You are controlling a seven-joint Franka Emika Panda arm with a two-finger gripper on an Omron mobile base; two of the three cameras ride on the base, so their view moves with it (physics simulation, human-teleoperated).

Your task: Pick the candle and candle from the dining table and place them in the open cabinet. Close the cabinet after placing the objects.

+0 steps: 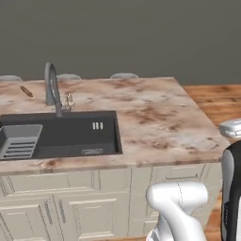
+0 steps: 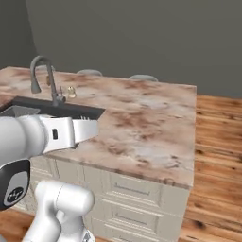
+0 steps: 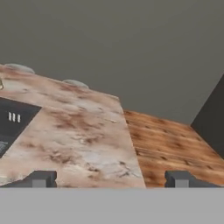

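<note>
The dining table [image 1: 155, 117] has a pink-brown marbled top with a dark sink [image 1: 70, 134] and a curved grey tap [image 1: 52, 87]. A small cream candle [image 1: 69, 99] stands just right of the tap's base, and it also appears as the candle [image 2: 71, 91] in the right base view. My gripper [image 3: 110, 179] is open with nothing between its fingertips [image 3: 41, 178]. It hovers in front of the table's near edge, far from the candle, looking over the table's right end. The cabinet is under the marbled top.
A grey dish rack [image 1: 19, 140] sits in the sink's left part. A small brown stick [image 1: 26, 91] lies at the table's far left. Round stool tops [image 1: 124, 75] peek over the far edge. Wooden floor [image 3: 170, 140] lies right of the table.
</note>
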